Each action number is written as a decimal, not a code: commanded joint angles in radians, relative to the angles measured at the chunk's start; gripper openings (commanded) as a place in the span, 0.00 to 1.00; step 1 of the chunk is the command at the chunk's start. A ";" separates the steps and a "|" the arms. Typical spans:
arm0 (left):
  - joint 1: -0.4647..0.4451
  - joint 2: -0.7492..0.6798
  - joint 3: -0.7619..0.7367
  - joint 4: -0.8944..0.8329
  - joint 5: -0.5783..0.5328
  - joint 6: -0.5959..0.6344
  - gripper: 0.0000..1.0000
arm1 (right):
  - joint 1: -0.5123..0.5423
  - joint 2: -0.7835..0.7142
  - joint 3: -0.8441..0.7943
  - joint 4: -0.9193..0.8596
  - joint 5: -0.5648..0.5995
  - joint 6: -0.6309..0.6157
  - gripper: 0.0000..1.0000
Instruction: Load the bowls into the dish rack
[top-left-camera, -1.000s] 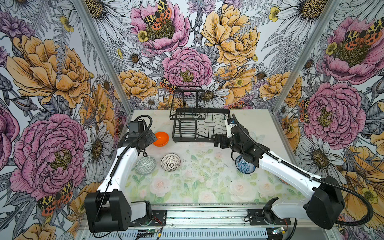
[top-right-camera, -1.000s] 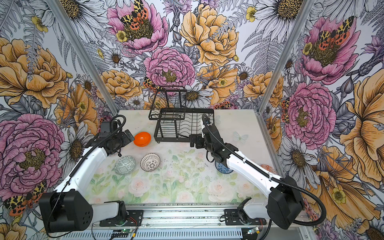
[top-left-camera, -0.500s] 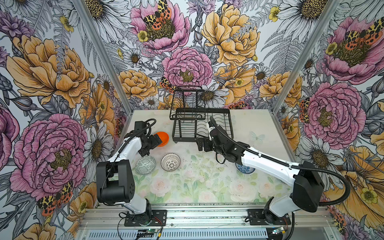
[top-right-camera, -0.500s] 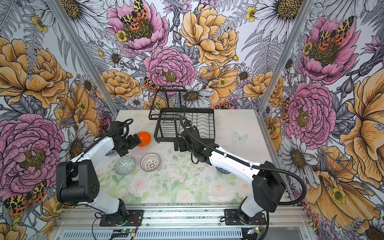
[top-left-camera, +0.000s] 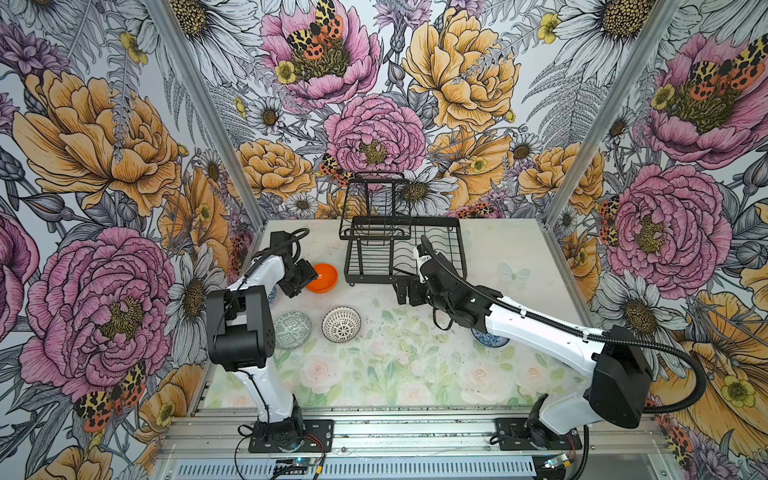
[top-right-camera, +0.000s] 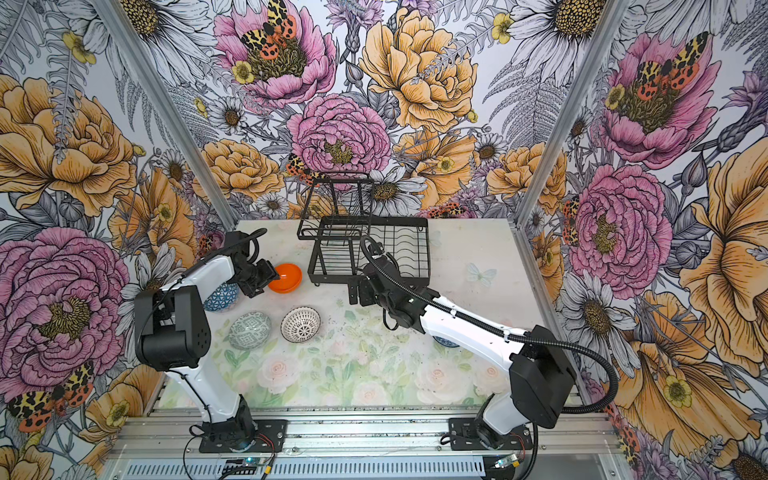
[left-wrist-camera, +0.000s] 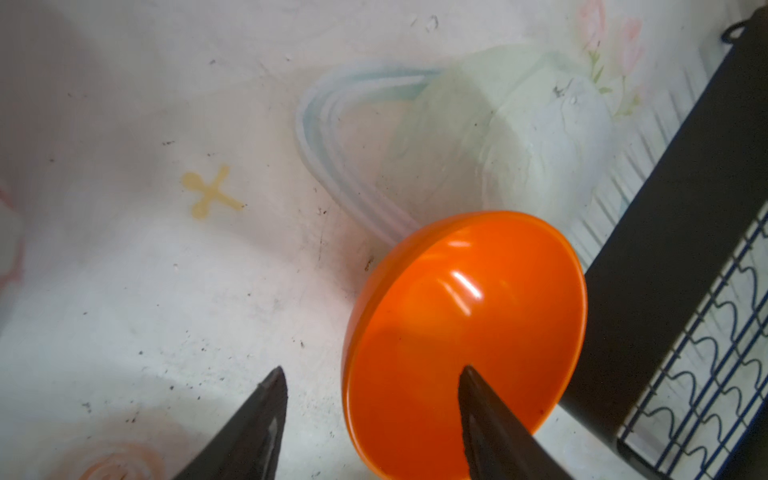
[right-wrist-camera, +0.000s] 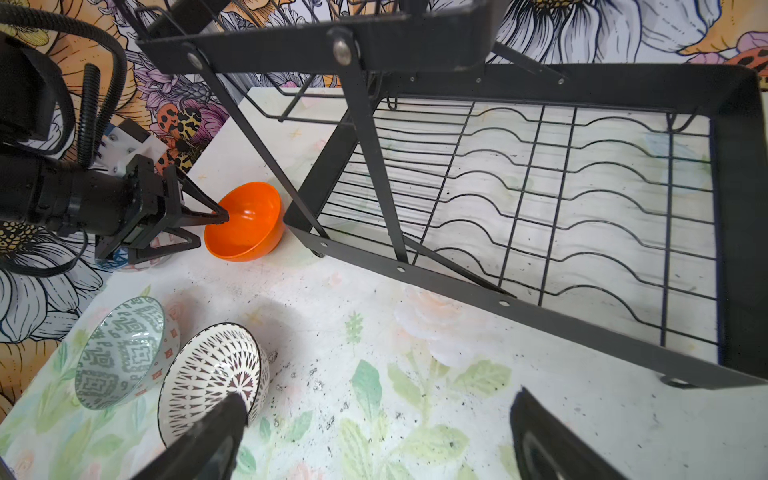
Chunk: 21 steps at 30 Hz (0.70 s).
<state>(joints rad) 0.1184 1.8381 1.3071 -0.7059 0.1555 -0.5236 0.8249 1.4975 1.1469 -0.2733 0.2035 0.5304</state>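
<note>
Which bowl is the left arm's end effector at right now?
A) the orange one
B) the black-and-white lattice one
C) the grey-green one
A: the left end effector straddles the rim of the orange bowl, one finger inside it and one outside, beside the dish rack.

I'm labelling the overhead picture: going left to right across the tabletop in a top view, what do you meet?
Grey-green patterned bowl, white bowl with black lattice, black wire dish rack, blue-and-white bowl, partly hidden.
</note>
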 joint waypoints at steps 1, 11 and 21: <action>0.001 0.046 0.043 0.011 0.001 0.009 0.59 | -0.008 -0.036 -0.006 -0.015 0.025 -0.018 1.00; -0.003 0.096 0.052 0.014 -0.026 0.020 0.26 | -0.026 -0.081 -0.034 -0.035 0.029 -0.020 1.00; -0.012 0.056 0.054 0.014 -0.022 0.022 0.00 | -0.095 -0.059 -0.005 -0.043 -0.006 0.012 1.00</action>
<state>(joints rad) 0.1135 1.9282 1.3430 -0.6998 0.1436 -0.5137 0.7334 1.4494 1.1221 -0.3073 0.2119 0.5308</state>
